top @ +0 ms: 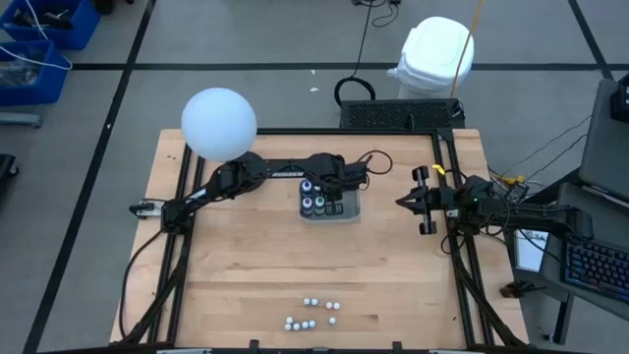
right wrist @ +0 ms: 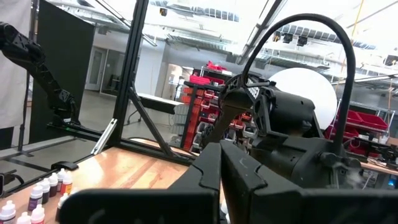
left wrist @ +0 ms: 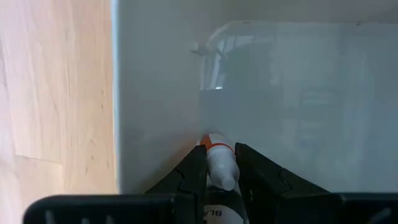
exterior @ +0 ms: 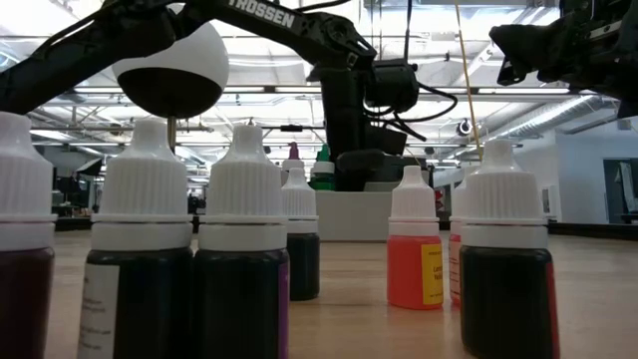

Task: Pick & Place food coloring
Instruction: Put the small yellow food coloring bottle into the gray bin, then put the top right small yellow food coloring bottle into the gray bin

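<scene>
Orange bottle (left wrist: 220, 163) in left gripper (left wrist: 220, 177)

Left hand (left wrist: 221, 174) grips white-capped bottle (left wrist: 221, 163) over clear tray (left wrist: 298, 93).

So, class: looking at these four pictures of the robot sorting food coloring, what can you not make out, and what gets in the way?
- Tray contents, high view: the left gripper covers part of it.
- Held bottle, left wrist view: the fingers hide part of its body.
- Loose bottles, high view: too small to tell colours.
- Right gripper, low view: cut off by the top edge.
</scene>
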{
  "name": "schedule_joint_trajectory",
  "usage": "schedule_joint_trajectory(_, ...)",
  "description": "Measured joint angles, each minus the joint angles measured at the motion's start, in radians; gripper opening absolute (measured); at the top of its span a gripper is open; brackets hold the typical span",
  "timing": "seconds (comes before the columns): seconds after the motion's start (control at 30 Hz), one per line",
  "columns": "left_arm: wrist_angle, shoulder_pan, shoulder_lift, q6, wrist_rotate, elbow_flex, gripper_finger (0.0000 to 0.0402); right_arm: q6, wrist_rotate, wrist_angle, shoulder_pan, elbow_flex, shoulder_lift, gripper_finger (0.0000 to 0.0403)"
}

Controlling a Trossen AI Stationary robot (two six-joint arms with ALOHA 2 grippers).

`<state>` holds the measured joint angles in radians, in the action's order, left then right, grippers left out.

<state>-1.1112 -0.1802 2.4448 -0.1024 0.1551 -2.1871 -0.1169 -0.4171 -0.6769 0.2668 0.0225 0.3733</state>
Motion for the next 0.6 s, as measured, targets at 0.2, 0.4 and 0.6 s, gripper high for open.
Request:
schedule_joint_trajectory(0.2, -0.025, 0.000, -0.005, 0.000, 0.000, -0.010, 0.0092, 0.000, 0.000, 0.000, 0.000, 0.000, 0.000, 0.0000)
schedule_joint_trajectory(0.4, -0.031, 0.001, -0.008, 0.000, 0.003, -0.015, 0.0132, 0.000, 0.000, 0.000, 0.000, 0.000, 0.000, 0.0000)
schedule_joint_trajectory(0.6, -0.031, 0.001, -0.008, -0.008, 0.003, -0.015, 0.0171, 0.000, 0.000, 0.000, 0.000, 0.000, 0.000, 0.0000)
